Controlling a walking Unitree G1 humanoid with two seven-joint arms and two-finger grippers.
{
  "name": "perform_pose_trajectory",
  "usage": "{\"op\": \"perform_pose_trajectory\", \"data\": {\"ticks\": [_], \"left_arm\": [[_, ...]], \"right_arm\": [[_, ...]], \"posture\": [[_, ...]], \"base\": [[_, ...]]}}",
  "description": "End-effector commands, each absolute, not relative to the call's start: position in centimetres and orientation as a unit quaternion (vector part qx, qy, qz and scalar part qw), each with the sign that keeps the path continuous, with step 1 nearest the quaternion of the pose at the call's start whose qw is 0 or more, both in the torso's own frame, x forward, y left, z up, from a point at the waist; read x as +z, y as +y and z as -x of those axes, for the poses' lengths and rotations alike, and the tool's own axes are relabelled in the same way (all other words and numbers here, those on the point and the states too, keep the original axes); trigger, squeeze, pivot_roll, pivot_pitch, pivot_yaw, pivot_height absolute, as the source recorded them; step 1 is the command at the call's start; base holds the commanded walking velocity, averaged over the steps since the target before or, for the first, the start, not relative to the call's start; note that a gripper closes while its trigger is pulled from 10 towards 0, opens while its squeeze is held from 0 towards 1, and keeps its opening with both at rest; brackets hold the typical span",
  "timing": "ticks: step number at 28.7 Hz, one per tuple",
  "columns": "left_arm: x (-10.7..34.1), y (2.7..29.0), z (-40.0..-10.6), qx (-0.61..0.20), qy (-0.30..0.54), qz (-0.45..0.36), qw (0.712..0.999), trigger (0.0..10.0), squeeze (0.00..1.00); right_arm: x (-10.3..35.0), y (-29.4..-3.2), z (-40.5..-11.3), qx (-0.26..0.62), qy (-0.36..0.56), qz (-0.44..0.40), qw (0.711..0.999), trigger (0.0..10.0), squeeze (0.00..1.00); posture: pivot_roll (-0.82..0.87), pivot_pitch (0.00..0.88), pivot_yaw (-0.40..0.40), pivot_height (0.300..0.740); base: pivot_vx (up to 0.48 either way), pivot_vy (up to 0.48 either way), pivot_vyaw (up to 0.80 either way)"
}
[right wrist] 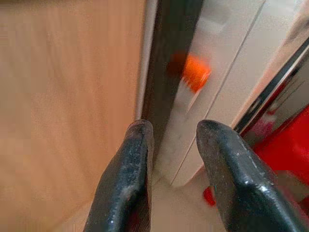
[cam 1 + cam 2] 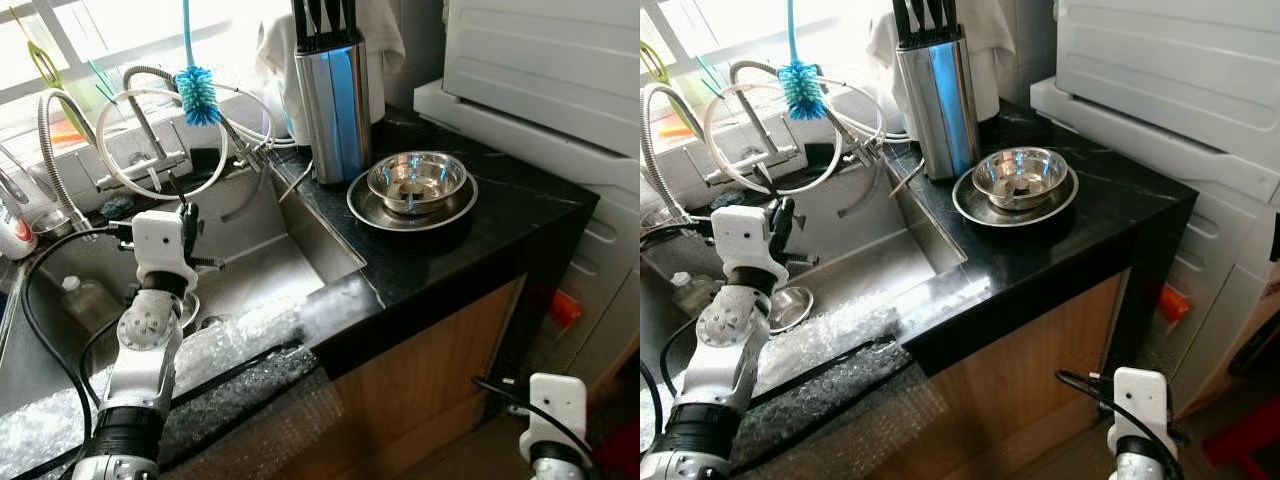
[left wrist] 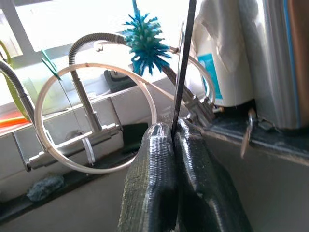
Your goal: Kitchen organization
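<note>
- The left gripper [image 3: 174, 145] is hovering over the steel sink [image 2: 250, 270], its two black fingers [image 3: 149, 183] clenching a thin, flat dark blade or strip [image 3: 183, 63] that is standing upright between them; what the strip is cannot be told.
- Beyond it, at about 12 o'clock from the gripper, a blue bottle brush [image 2: 197, 93] is hanging by the coiled tap hoses [image 2: 140, 150].
- A knife block [image 2: 335, 100] is standing on the black countertop [image 2: 470, 230] at the sink's 2 o'clock corner.
- Just beside the block, at its 4 o'clock, a steel bowl [image 2: 417, 180] is sitting inside a steel plate [image 2: 365, 205].
- A small dish [image 2: 790, 305] is lying in the sink basin near the left arm.
- Bubble wrap [image 2: 230, 350] is lying along the sink's front edge.
- The right gripper [image 1: 174, 159] is hanging low beside the wooden cabinet front [image 1: 67, 96], its jaws released and holding nothing.
</note>
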State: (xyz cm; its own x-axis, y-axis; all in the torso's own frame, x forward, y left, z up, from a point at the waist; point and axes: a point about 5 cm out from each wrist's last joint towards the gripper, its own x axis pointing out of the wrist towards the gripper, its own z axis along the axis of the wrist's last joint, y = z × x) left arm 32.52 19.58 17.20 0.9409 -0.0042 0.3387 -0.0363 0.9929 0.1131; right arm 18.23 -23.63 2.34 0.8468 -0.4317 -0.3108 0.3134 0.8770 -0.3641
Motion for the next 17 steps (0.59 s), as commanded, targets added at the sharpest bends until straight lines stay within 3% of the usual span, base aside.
{"op": "perform_pose_trajectory", "data": {"ticks": [1,7,17], "left_arm": [[17.4,20.5,-32.8,0.03,-0.166,-0.044,0.985,10.0,0.0],[17.5,21.2,-33.5,0.054,-0.158,-0.012,0.986,10.0,0.0],[17.1,21.8,-33.9,0.073,-0.144,0.02,0.987,10.0,0.0]], "right_arm": [[0.8,-22.9,-18.3,-0.174,0.224,0.127,0.95,10.0,0.0],[-3.7,-21.7,-17.0,-0.141,0.325,0.089,0.931,10.0,0.0],[-7.0,-21.0,-15.3,-0.153,0.402,0.036,0.902,10.0,0.0]], "posture": [[-0.17,0.0,0.2,0.74],[-0.16,0.0,0.199,0.74],[-0.16,0.0,0.206,0.74]], "base": [[0.0,0.0,0.0],[0.0,0.0,0.0],[0.0,0.0,0.0]]}}
